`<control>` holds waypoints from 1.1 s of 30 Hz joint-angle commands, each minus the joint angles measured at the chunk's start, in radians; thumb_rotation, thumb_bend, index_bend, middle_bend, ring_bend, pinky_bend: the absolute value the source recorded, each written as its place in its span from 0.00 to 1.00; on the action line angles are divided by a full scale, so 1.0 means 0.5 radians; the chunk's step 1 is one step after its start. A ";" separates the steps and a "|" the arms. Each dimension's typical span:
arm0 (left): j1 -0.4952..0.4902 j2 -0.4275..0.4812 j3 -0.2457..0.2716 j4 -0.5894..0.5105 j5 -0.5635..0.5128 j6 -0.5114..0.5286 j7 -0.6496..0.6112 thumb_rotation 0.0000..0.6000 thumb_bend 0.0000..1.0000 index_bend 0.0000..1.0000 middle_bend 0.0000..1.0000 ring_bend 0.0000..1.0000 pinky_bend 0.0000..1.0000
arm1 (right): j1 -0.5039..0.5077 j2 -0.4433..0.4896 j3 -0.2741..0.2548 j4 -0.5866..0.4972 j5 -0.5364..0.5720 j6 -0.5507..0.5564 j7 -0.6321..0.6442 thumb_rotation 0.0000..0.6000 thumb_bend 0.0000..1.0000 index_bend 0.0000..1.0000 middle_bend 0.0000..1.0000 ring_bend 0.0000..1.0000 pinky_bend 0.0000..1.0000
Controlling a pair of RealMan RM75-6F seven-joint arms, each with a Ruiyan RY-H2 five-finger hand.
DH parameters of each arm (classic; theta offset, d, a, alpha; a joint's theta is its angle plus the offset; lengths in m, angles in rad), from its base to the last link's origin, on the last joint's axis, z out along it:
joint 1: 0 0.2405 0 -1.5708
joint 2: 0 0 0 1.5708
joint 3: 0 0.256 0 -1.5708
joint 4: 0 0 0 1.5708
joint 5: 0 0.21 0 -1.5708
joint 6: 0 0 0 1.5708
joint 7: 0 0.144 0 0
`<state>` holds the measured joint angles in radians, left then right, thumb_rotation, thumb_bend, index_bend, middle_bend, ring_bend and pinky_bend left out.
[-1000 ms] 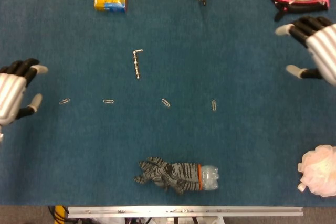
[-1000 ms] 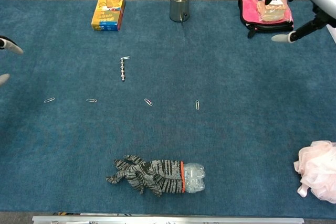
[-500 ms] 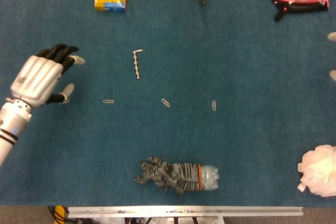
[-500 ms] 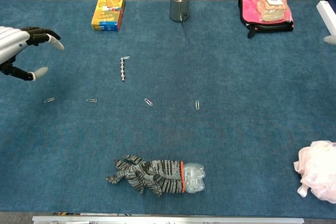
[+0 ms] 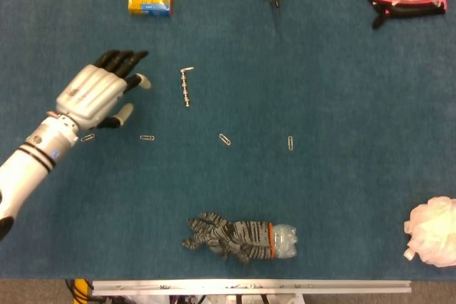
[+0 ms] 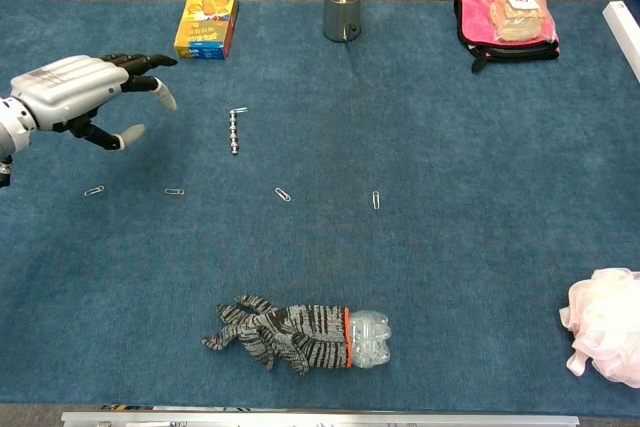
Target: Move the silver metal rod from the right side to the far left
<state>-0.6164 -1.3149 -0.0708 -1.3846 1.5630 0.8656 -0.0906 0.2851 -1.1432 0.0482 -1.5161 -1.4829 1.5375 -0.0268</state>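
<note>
You're on the approach: your left hand [image 5: 100,97], open and empty, hovers left of the silver metal rod [image 5: 186,87], seemingly above the desk; close on it next.

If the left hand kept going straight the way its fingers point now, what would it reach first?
Probably the silver metal rod. The left hand is open, its fingers aimed right and slightly away from the robot, the rod lying just beyond them with bare cloth between. Its height above the table is unclear, so it might pass over.
</note>
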 commanded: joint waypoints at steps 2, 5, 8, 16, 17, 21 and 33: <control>-0.094 -0.044 0.008 0.034 -0.022 -0.096 -0.066 1.00 0.56 0.29 0.00 0.00 0.06 | -0.019 0.002 0.019 0.009 0.005 -0.001 0.027 1.00 0.09 0.38 0.40 0.32 0.40; -0.120 -0.047 0.021 0.023 -0.040 -0.126 -0.072 1.00 0.61 0.29 0.00 0.00 0.06 | -0.031 -0.001 0.035 0.027 0.007 -0.007 0.058 1.00 0.09 0.39 0.40 0.32 0.40; -0.137 -0.050 0.031 0.008 -0.059 -0.139 -0.031 1.00 0.65 0.28 0.00 0.00 0.06 | -0.036 0.001 0.052 0.037 0.001 -0.015 0.095 1.00 0.09 0.39 0.40 0.32 0.40; -0.165 -0.054 0.036 -0.082 -0.153 -0.162 0.100 1.00 0.66 0.28 0.00 0.00 0.04 | -0.042 0.013 0.092 0.033 -0.025 -0.029 0.167 1.00 0.09 0.40 0.40 0.32 0.40; -0.168 -0.056 0.035 -0.091 -0.162 -0.163 0.116 1.00 0.66 0.28 0.00 0.00 0.04 | -0.043 0.012 0.095 0.034 -0.026 -0.032 0.170 1.00 0.09 0.40 0.40 0.32 0.40; -0.194 -0.071 0.033 -0.114 -0.202 -0.183 0.199 1.00 0.66 0.28 0.00 0.00 0.04 | -0.047 0.009 0.103 0.032 -0.045 -0.038 0.183 1.00 0.09 0.40 0.40 0.32 0.40; -0.288 -0.129 0.043 -0.105 -0.317 -0.296 0.383 1.00 0.69 0.22 0.00 0.00 0.02 | -0.077 0.021 0.135 0.035 -0.044 -0.037 0.212 1.00 0.09 0.40 0.40 0.32 0.40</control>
<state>-0.7552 -1.3737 -0.0517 -1.4416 1.4113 0.7247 0.0927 0.2474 -1.1330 0.1153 -1.4988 -1.5053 1.5185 0.0791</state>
